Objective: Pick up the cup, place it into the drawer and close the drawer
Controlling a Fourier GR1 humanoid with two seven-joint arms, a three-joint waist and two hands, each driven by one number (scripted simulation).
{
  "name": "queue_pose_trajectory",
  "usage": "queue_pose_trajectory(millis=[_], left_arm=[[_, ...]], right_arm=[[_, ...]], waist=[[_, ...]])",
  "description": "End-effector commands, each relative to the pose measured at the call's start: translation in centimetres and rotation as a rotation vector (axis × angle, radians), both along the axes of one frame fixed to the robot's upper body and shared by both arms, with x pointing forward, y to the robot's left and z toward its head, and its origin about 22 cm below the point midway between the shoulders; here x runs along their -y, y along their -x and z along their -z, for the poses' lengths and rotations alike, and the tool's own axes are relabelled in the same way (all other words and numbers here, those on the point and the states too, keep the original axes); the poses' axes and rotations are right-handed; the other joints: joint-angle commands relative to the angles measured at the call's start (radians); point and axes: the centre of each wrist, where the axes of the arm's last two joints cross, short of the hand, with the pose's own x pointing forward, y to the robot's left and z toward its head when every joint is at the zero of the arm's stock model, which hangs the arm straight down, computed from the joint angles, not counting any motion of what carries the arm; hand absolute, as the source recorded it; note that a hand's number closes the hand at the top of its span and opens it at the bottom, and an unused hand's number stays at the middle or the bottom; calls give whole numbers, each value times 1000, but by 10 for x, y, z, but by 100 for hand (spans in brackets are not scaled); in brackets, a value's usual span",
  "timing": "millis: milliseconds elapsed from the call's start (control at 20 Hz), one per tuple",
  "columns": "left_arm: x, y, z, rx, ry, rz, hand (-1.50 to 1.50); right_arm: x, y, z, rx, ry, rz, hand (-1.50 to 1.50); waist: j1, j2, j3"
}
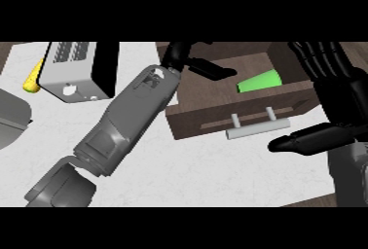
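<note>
A green cup (259,81) lies on its side inside the open brown drawer (215,119), toward its right part. My left hand (195,62) reaches over the drawer's left rear corner, thumb pointing at the cup but apart from it, holding nothing. My right hand (338,97) stands open at the drawer's right side, fingers straight up along the right wall and thumb stretched out just below the drawer front, close to the pale handle (256,127). Neither hand touches the cup.
A grey and black toaster-like appliance (75,70) stands on the white counter at the left. A yellow object (31,82) lies beside it, and a grey rounded thing (10,119) sits at the left edge. The counter's wooden edge (316,200) shows at lower right.
</note>
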Motion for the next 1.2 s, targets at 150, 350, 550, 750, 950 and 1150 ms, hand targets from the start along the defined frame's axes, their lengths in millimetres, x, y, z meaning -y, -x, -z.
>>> queue_pose_trajectory(millis=[150,350,550,750,950,1150], left_arm=[[2,4,-3,40,215,16,-150],[3,3,-11,89,342,50,-150],[6,1,-21,127,383,-26,-150],[5,1,-17,133,395,-64,-150],[-1,1,-5,125,415,-79,-150],[-6,2,-1,121,483,-31,-150]], right_arm=[[-35,0,0,-15,6,-312,150],[-38,4,13,-89,84,-485,150],[-29,9,15,-186,394,-514,150],[-19,15,17,-218,556,-435,-150],[-21,23,20,-136,749,-301,-150],[-27,17,75,-221,799,-224,-150]], waist=[[-23,2,-1],[0,-5,-1],[38,-17,-2],[73,-25,-1],[119,-31,0],[174,-33,0]])
